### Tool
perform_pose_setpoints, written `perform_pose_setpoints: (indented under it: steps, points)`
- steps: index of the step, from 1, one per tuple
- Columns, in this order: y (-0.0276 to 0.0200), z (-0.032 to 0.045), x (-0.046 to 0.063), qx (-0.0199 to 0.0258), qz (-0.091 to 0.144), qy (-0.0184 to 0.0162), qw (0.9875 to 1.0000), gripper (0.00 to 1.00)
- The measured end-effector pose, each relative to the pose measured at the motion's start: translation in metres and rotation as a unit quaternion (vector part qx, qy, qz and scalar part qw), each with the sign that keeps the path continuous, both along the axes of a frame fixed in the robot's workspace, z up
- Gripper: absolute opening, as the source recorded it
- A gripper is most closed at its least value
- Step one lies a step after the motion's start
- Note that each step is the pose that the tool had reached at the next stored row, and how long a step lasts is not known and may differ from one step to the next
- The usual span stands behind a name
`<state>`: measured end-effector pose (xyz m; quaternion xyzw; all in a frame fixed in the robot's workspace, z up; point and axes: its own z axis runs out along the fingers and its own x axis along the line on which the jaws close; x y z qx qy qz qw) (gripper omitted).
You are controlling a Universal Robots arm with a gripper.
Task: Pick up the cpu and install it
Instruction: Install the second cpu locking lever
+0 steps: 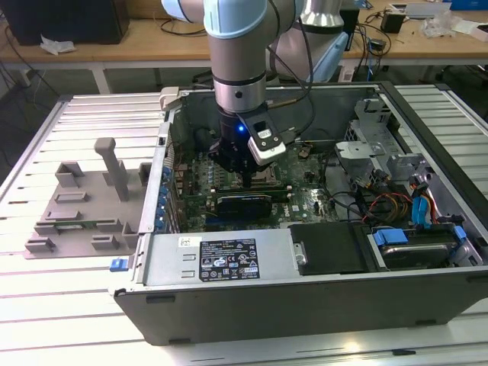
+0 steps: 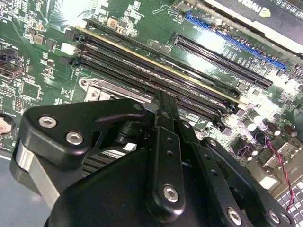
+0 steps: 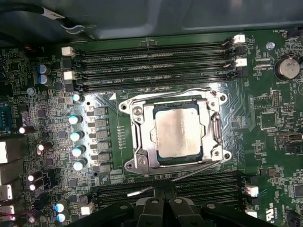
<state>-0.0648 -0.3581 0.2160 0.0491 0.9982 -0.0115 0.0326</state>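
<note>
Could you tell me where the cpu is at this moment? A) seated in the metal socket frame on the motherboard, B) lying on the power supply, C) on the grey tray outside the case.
A: in the first wrist view the cpu lies inside the socket frame, its silver top showing.

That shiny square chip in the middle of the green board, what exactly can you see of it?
The cpu is a small flat square with a dull silver-grey metal top, slightly smudged. In the first wrist view it lies flat inside the metal-rimmed socket frame on the green motherboard, between rows of long dark memory slots. The frame's rim borders its edges. The gripper sits just beside the socket, apart from the chip.
</note>
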Motion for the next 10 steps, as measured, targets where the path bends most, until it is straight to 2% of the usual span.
perform_pose_setpoints:
  steps: [8, 10]
  points:
    - [0.0, -0.0032, -0.0016, 0.0004, 0.0, -0.0012, 1.0, 0.11]
    - [0.0, -0.0045, -0.0038, 0.0004, 0.0, -0.0039, 1.0, 0.11]
